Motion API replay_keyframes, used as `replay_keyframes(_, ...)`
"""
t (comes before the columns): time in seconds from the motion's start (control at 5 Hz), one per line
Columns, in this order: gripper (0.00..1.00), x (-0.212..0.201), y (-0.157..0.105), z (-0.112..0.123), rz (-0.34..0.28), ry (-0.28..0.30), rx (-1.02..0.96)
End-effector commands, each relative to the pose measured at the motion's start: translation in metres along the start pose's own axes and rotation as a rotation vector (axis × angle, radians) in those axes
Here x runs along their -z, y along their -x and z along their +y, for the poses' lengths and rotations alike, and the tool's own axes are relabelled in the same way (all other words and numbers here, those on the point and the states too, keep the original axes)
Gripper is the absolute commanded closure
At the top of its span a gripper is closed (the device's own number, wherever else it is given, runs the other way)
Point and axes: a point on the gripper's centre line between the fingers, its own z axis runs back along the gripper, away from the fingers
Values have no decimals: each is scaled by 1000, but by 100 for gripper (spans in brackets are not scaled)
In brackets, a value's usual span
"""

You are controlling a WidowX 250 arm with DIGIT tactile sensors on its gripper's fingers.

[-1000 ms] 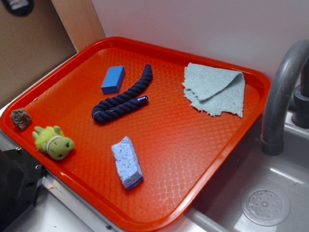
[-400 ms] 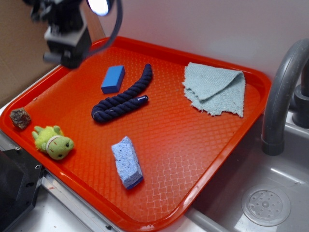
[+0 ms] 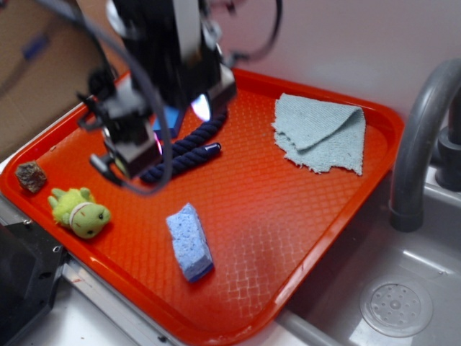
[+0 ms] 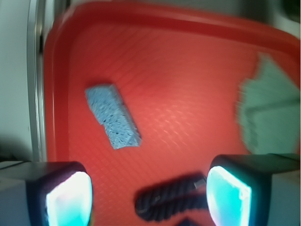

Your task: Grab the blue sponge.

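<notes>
Black and blurred with motion, the gripper [image 3: 130, 155] hangs over the left middle of the orange tray [image 3: 310, 209], its jaws spread wide with nothing between them; the wrist view shows both glowing pads [image 4: 70, 200] far apart at the bottom corners. A second ago only a dark blurred tip of the arm was in the exterior view, at the upper left corner, and a moment ago only its head showed at the upper left corner, over the tray's far rim. Now it has swept down and inward and covers the small smooth blue block, of which only a part can be made out behind the arm.

Directly beneath the gripper lies the dark navy rope [image 3: 189, 153], its curve partly hidden by the arm; in the wrist view one end of it sits between the pads. The blue sponge [image 3: 189, 242] lies flat on the tray, apart from the gripper, toward the tray's near edge and clear of everything else. It has not shifted.

Near the gripper, toward the tray's near-left edge, sits the green plush toy [image 3: 80, 211], and beyond that a small brown rock-like lump [image 3: 30, 176] in the tray's left corner. Well apart on the far right side lies the folded pale green cloth [image 3: 320, 132]. Off the tray's right edge stands a grey faucet [image 3: 418, 137] over a sink [image 3: 396, 306].
</notes>
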Motion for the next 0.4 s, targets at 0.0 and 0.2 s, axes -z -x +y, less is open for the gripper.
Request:
replay_keyframes(0.0,0,46,-19,-28,22,4,146)
replay_keyframes(0.2,0,67,-23,-39,53,19,156)
